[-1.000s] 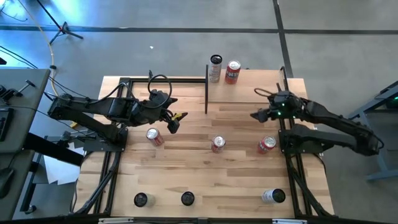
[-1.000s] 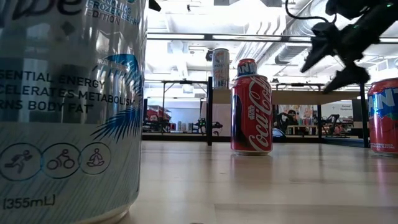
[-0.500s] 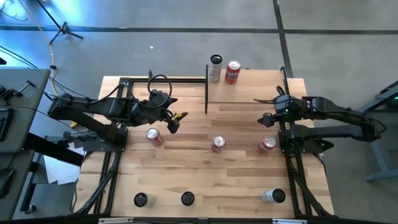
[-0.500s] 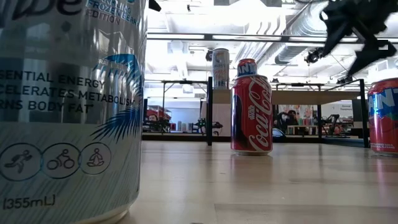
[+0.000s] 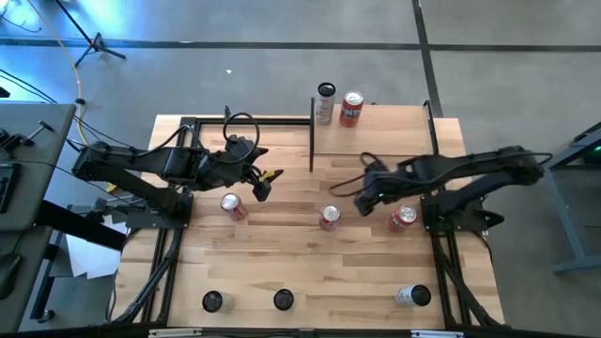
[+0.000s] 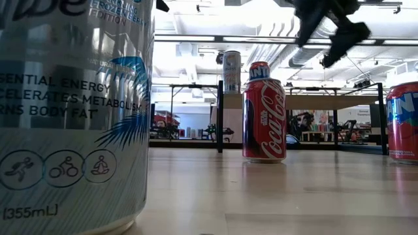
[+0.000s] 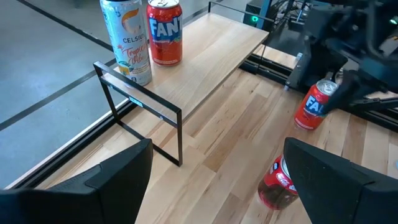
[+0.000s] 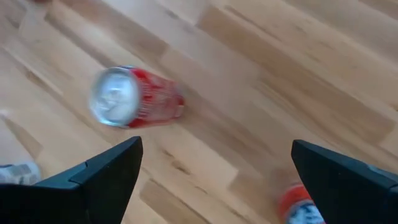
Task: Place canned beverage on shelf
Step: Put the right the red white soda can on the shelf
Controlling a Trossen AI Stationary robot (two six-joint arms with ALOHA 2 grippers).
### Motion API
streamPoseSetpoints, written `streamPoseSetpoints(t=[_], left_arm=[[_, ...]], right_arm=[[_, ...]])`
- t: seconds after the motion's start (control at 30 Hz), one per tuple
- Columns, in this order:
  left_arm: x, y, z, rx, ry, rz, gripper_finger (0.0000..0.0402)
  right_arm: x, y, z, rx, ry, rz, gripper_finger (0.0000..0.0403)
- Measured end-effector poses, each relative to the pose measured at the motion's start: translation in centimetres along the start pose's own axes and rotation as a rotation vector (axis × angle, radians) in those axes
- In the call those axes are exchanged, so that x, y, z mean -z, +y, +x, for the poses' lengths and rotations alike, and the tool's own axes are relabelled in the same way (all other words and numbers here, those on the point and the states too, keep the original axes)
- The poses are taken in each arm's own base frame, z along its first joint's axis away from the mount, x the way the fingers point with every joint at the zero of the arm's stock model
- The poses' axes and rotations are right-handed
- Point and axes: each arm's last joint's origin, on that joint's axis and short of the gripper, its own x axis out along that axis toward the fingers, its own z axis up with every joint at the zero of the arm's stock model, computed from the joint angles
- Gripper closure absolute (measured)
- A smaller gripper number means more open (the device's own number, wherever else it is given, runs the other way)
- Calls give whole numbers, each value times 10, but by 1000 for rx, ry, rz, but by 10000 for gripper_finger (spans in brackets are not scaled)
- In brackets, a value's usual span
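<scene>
The shelf [image 5: 387,130], a pale wood board on thin black uprights, stands at the table's far right and carries a silver can [image 5: 325,103] and a red can [image 5: 351,109]. A red cola can [image 5: 329,218] stands upright mid-table, with red cans to its left [image 5: 232,207] and right [image 5: 402,219]. My right gripper [image 5: 364,197] hangs open above the table, between the cola can [image 8: 134,96] and the right red can, touching neither. My left gripper [image 5: 263,180] waits open above the left red can, facing the shelf [image 7: 211,56].
Two dark cans [image 5: 213,301] [image 5: 283,299] and a white can [image 5: 411,297] stand along the near edge; one of them fills the low view's left [image 6: 72,111]. A black upright [image 5: 312,131] marks the shelf's left end. Bare planks lie between shelf and middle cans.
My right gripper has swung away from the shelf toward the near edge and slightly left, rising a little and tipping to point more steeply down. It has stayed open. No can has moved.
</scene>
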Motion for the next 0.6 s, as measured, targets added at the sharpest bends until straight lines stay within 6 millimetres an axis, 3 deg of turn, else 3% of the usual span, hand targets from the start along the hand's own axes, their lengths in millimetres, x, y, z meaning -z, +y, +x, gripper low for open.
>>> streamPoseSetpoints(t=[0.17, 0.33, 0.6], left_arm=[[0, 0, 0, 0, 0, 0, 64], [0, 0, 0, 0, 0, 0, 64], [0, 0, 0, 0, 0, 0, 64]], right_arm=[[-9, 46, 7, -17, 8, -42, 3], [-14, 88, 26, 4, 21, -120, 3], [-16, 119, 63, 92, 156, -190, 3]])
